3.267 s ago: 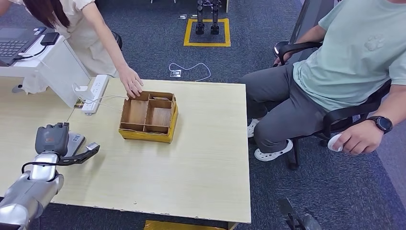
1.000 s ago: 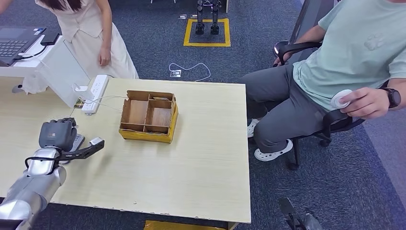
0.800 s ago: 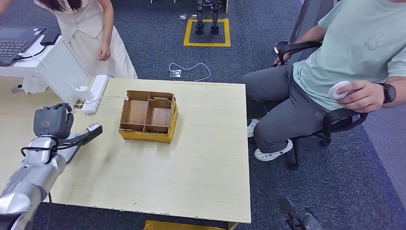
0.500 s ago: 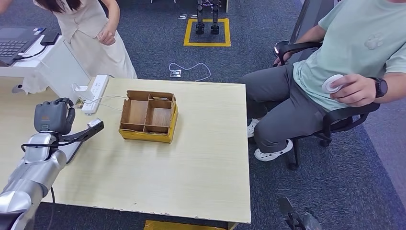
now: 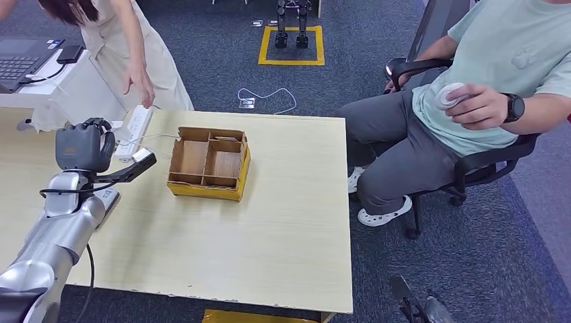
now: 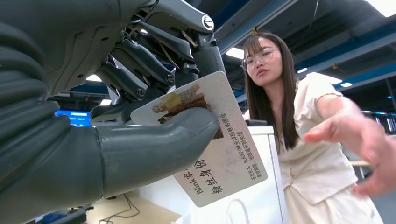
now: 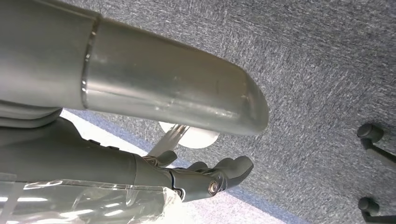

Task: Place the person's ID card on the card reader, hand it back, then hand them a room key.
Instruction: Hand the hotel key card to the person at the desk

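Head view: left hand (image 5: 84,149) raised over the tabletop (image 5: 269,229) near its far left edge, just beside the power strip (image 5: 133,125), thumb and fingers pinching the ID card (image 6: 212,140). Well apart to its right, an open divided box (image 5: 209,163), with bare wood beyond it out to the near and right edges. Past the far edge, a standing person's hand (image 5: 139,82) reaching down toward the card; at the right edge, a seated person (image 5: 485,87) in a chair. Left wrist view: card face printed "Blink" beside Chinese characters, plus a small picture; smaller lines too fine to read. Right wrist view: right hand (image 7: 205,177) hanging over grey carpet, fingers open and extended, holding nothing.
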`<action>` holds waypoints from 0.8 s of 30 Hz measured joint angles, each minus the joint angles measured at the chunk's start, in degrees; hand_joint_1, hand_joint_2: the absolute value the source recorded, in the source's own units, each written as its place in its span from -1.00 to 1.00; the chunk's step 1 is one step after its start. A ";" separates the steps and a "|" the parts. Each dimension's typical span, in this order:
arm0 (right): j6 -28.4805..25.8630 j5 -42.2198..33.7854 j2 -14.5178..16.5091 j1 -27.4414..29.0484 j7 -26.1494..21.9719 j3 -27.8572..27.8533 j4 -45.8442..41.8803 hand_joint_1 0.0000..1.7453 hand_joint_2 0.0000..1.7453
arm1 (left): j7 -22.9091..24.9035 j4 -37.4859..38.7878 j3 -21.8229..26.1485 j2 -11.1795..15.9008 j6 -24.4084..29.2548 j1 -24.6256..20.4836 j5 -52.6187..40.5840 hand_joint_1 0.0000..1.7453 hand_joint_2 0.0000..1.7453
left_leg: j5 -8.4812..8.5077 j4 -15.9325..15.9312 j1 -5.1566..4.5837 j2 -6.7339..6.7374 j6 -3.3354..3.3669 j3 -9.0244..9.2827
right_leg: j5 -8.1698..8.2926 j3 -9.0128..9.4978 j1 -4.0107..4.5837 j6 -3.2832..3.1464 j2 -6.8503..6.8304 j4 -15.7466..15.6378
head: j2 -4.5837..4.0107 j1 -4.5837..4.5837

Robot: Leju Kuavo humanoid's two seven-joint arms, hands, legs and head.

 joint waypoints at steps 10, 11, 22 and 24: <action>0.02 0.53 0.56 -0.59 0.49 1.01 0.02 -1.00 -1.00 | 0.87 0.00 1.32 -2.66 0.00 -2.63 -1.44 1.00 1.00 | 0.00 0.00 0.00 0.00 0.00 0.00 | 0.00 0.00 0.00 0.00 0.00 0.00 | 0.01 -0.01; 0.02 0.53 0.57 -0.60 0.50 1.04 0.02 -1.00 -1.00 | 0.78 0.00 1.35 -2.80 0.00 -2.72 -1.37 1.00 1.00 | 0.00 0.00 0.00 0.00 0.00 0.00 | 0.00 0.00 0.00 0.00 0.00 0.00 | 0.01 -0.01; 0.50 1.08 1.04 -1.09 0.49 1.66 0.03 -1.00 -1.00 | -1.53 0.00 1.43 -4.61 0.00 -5.37 -1.39 1.00 1.00 | 0.00 0.00 0.00 0.00 0.00 0.00 | 0.02 0.01 0.00 0.00 0.00 0.00 | 0.01 -0.01; 0.51 1.14 1.17 -1.19 0.50 1.84 0.06 -1.00 -1.00 | -0.99 0.00 1.43 -4.93 0.00 -5.70 -1.97 1.00 1.00 | 0.00 0.00 0.00 0.00 0.00 -0.01 | 0.02 0.01 0.00 0.00 0.00 0.00 | 0.02 0.00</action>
